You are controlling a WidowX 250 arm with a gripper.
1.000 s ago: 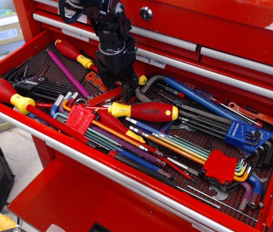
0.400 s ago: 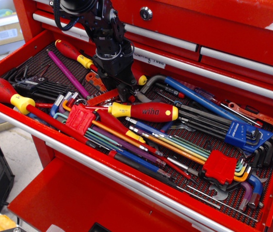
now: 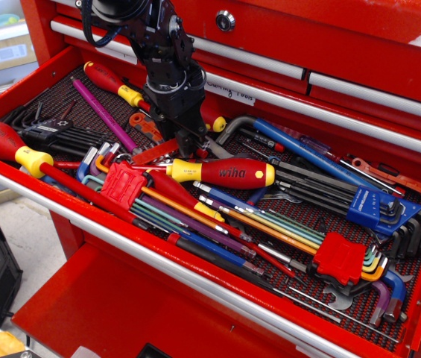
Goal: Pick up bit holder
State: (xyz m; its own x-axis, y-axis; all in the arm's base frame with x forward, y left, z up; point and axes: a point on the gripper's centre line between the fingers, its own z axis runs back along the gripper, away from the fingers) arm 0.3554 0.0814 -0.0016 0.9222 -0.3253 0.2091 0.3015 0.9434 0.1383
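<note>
Claw (image 3: 182,140) down on bit holder (image 3: 153,153), grip state unclear; Wiha screwdriver (image 3: 221,172) just beside; red tool-chest drawer (image 3: 195,265) as worktop.

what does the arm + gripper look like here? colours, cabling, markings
All black. The arm is chunky and segmented, with black cables looping at its upper end. The gripper has a boxy black body tapering to short dark fingers. No markings or labels are legible on either.

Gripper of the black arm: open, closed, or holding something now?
Black gripper: fingers low at the small flat red plastic bit holder; whether they are shut on it cannot be told.
</note>
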